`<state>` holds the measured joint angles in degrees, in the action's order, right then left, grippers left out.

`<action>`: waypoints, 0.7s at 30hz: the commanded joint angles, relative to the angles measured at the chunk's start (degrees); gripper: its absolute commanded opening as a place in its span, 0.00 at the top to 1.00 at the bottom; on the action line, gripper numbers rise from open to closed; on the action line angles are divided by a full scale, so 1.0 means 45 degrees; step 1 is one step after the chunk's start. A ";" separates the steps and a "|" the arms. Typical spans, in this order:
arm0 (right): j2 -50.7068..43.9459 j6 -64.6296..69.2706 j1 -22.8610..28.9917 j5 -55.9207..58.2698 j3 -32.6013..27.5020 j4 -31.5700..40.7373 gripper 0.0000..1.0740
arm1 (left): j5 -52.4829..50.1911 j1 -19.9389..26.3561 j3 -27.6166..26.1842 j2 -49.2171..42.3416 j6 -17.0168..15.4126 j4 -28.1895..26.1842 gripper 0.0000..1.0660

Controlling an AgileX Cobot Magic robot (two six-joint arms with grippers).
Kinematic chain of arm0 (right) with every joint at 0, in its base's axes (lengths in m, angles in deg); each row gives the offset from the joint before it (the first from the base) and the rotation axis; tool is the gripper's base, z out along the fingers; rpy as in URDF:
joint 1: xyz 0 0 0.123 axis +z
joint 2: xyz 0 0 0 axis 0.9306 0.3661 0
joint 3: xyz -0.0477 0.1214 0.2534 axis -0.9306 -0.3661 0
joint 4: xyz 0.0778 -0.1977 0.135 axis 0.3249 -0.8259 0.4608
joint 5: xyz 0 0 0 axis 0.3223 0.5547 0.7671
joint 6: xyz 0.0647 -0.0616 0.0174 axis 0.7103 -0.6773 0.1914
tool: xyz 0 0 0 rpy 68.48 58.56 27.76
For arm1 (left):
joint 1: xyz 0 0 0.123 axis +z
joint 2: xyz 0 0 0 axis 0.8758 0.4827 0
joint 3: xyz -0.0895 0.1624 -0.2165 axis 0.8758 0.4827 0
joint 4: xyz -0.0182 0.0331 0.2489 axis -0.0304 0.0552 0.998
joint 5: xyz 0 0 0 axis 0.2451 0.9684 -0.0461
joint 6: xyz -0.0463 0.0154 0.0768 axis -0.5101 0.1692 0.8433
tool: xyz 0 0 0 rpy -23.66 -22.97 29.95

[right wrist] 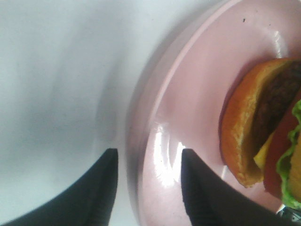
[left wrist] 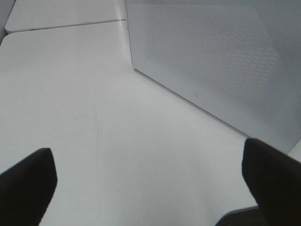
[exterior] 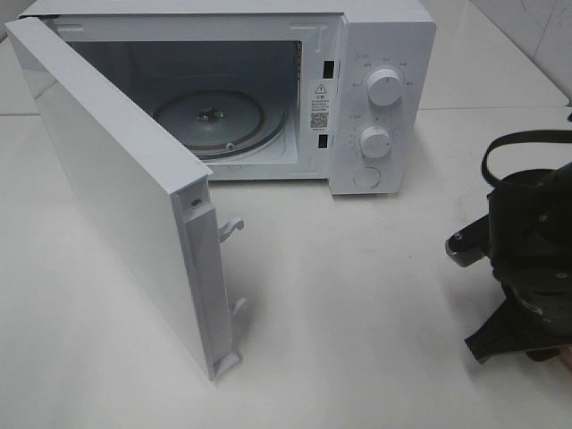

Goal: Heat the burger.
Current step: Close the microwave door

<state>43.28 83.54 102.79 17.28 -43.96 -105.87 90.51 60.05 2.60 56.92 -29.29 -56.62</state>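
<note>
Looking through the right wrist view, I see the right gripper (right wrist: 146,188) with its jaws apart, straddling the rim of the pink plate (right wrist: 188,108): one finger over the plate, the other over the white surface (right wrist: 51,84). The burger (right wrist: 268,127) lies on the plate beyond the inner finger, well clear of the jaws. I judge this arm nearer; the left gripper (left wrist: 146,188) stands wide open, empty, beside the microwave door (left wrist: 221,66). The microwave (exterior: 268,89) is open.
</note>
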 commanded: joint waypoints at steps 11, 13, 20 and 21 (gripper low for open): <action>-0.3501 -0.3883 0.0025 0.0280 0.0013 0.2432 0.58 | -0.0191 0.0000 0.0025 -0.0255 -0.0115 -0.0013 0.06; -0.4265 -0.4991 0.0025 0.0280 0.0013 0.3349 0.58 | -0.0191 0.0000 0.0025 -0.0255 -0.0115 -0.0013 0.06; -0.5755 -0.7283 0.0025 0.0280 0.0013 0.5144 0.58 | -0.0191 0.0000 0.0025 -0.0255 -0.0115 -0.0013 0.06; -0.5959 -0.7538 0.0025 0.0280 0.0013 0.5462 0.58 | -0.0191 0.0000 0.0025 -0.0255 -0.0115 -0.0013 0.06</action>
<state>18.64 53.57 102.79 18.03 -44.08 -84.67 90.51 60.05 2.60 56.92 -29.29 -56.62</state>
